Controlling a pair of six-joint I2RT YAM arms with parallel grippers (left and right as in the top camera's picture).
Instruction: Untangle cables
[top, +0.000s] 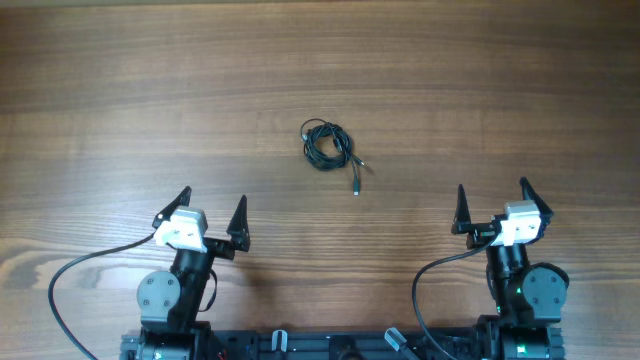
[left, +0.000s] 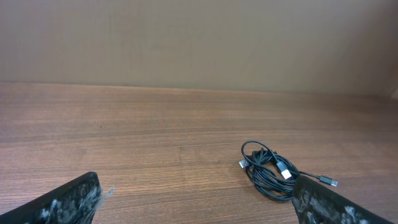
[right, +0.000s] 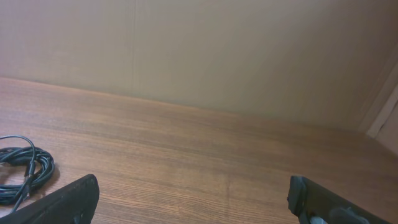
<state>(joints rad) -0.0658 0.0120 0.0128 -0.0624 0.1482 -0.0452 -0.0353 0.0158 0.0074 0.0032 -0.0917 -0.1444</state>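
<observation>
cables (top: 326, 145) in one tangled coil, middle of counter (top: 120, 80), plug (top: 356, 188) trailing toward near edge; left tool (top: 213, 194), right tool (top: 492, 185) wide open, empty, flanking, probably poised to reach in

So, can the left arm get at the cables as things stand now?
Probably yes. The cables lie coiled on the table, ahead of the left gripper and to its right, with nothing between them. Its jaws stand open and empty.
</observation>
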